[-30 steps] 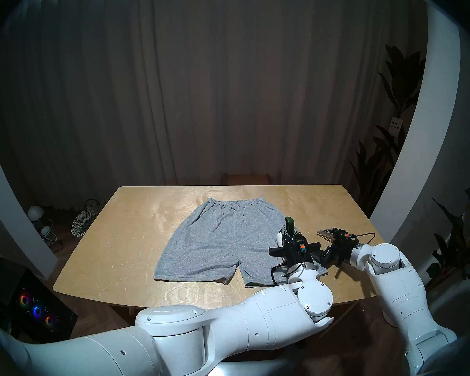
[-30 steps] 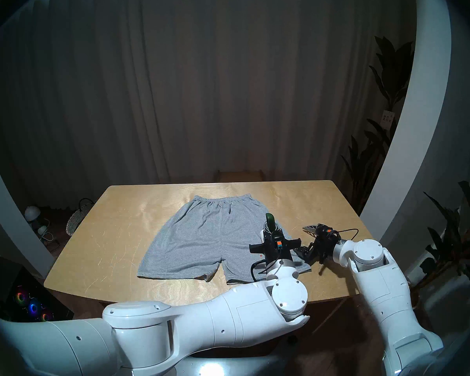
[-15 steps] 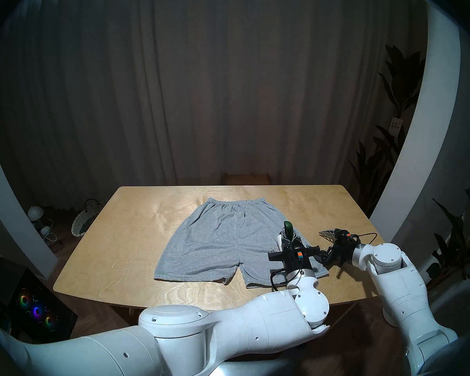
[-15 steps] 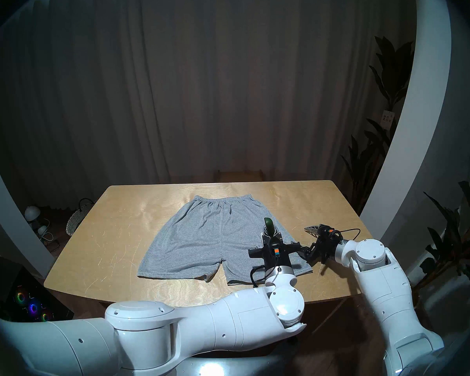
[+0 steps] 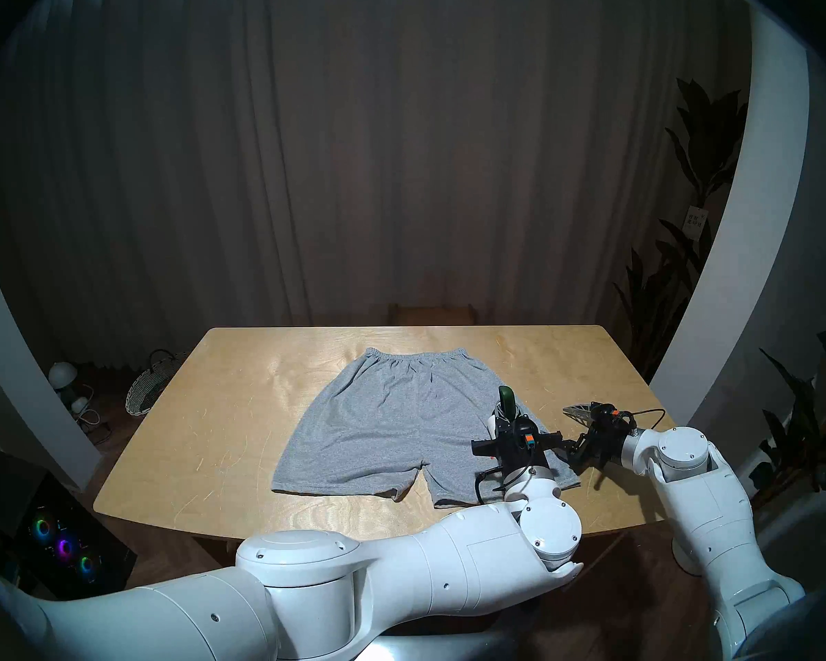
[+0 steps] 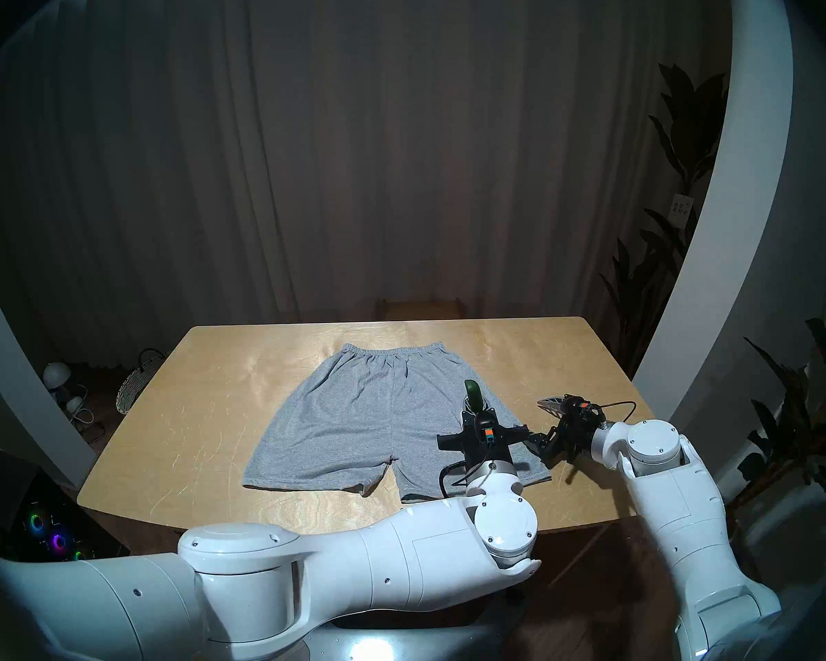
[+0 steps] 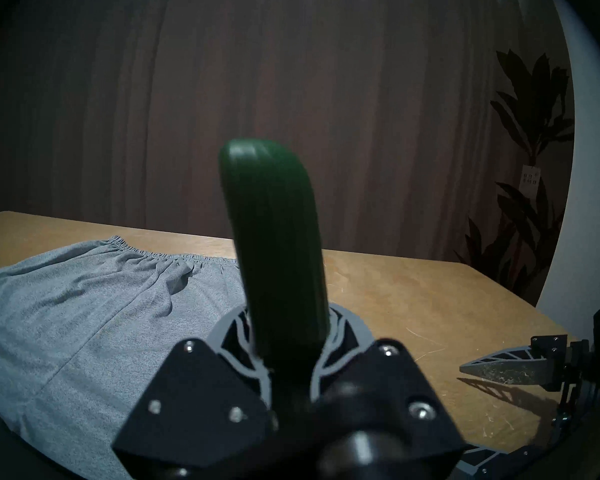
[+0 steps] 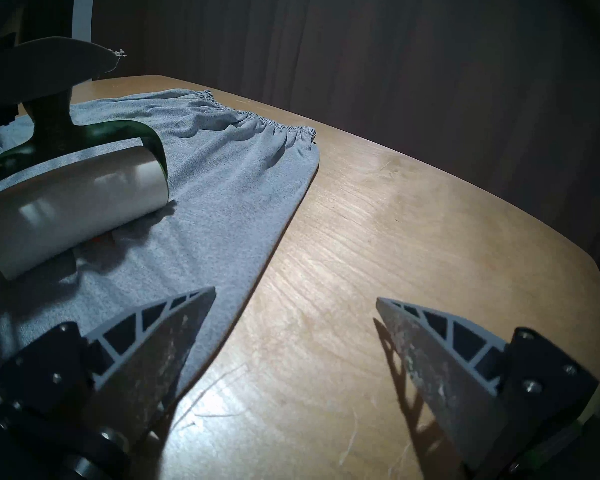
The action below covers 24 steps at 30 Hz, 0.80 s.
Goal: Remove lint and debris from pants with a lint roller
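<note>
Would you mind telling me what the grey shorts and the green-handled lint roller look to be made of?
Grey shorts: soft heathered knit, matte, gathered at the waistband. Green-handled lint roller: glossy dark green frame, probably plastic; smooth white roll with sheen, likely sticky paper.

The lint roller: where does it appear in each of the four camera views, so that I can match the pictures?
Head stereo left: lint roller, right of centre, handle up.
Head stereo right: centre-right, over the shorts' right leg.
Left wrist: green handle at centre, roll hidden.
Right wrist: white roll at left, on the cloth.
Shared landmark: the gathered waistband.
</note>
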{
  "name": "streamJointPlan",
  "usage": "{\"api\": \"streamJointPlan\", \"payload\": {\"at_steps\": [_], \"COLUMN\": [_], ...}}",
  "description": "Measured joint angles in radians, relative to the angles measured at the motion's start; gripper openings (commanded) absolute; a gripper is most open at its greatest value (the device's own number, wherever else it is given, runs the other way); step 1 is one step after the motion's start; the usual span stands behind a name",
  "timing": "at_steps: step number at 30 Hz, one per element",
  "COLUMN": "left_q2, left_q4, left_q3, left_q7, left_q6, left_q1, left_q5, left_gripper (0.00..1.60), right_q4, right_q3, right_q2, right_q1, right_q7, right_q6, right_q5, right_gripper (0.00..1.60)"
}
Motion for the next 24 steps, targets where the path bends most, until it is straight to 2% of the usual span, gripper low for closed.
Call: {"api": "streamJointPlan", "payload": {"at_steps": [10, 24], "left_q2": [0.008, 0.081], "left_q4": [-0.017, -0.106], "left_q3": [0.003, 0.004], "left_q7": [0.001, 0.038], "left_q6": [0.031, 0.013], "left_q1": [-0.002, 0.016], "left_q5": [-0.013, -0.004], "left_gripper": [0.00, 0.00], "right_q4": [0.005, 0.039], "right_q3": [0.003, 0.002], "right_q2": [0.000, 0.000], "right_q1": [0.002, 0.025], "right_q7": [-0.001, -0.002], "right_q6": [0.005, -0.014], "right_q5": [-0.001, -0.002], "right_gripper": [1.60, 1.60]}}
